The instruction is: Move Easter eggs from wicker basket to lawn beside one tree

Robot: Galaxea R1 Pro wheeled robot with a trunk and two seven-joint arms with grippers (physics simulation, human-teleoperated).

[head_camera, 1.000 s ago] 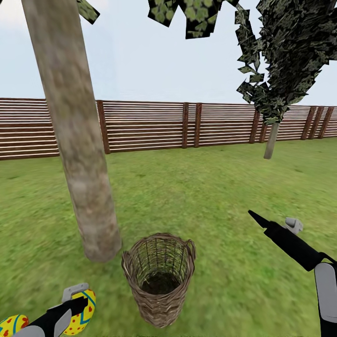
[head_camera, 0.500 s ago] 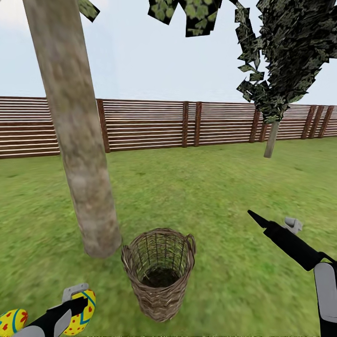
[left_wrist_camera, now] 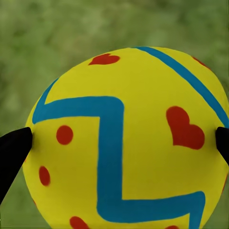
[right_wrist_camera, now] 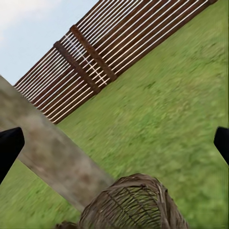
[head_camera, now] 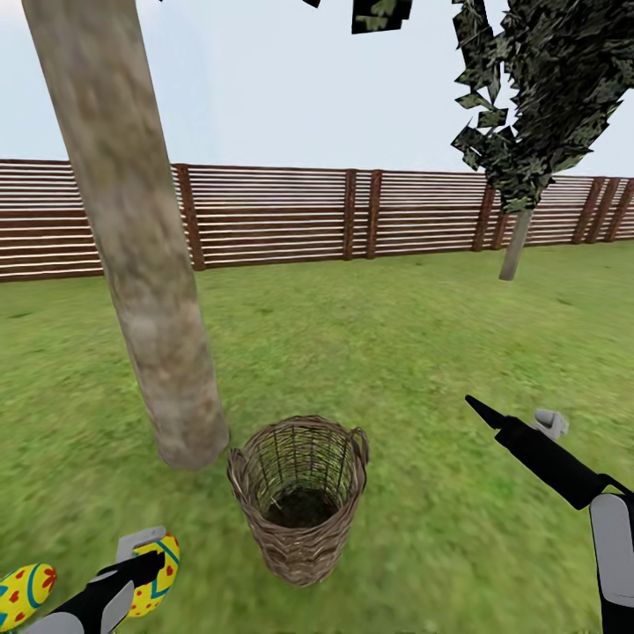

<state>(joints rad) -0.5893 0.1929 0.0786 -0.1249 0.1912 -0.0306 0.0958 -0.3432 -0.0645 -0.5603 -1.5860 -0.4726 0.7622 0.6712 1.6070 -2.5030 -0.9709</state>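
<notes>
The Easter egg (left_wrist_camera: 126, 138), yellow with a blue zigzag and red hearts, sits clamped between the left gripper (head_camera: 141, 563)'s fingertips, low over the lawn (head_camera: 423, 352). A second egg (head_camera: 25, 592) lies just beside it. The thick tree (head_camera: 145, 291) stands close ahead. The wicker basket (head_camera: 299, 497) looks empty. The right gripper (head_camera: 519, 424) hangs spread wide, holding nothing.

The right pincer (right_wrist_camera: 114, 143) is spread wide, holding nothing. Between its black fingertips (right_wrist_camera: 9, 145) lie the wicker basket (right_wrist_camera: 131, 205), the tree (right_wrist_camera: 52, 152) trunk just beside it, lawn (right_wrist_camera: 167, 119) and fence (right_wrist_camera: 95, 57).
</notes>
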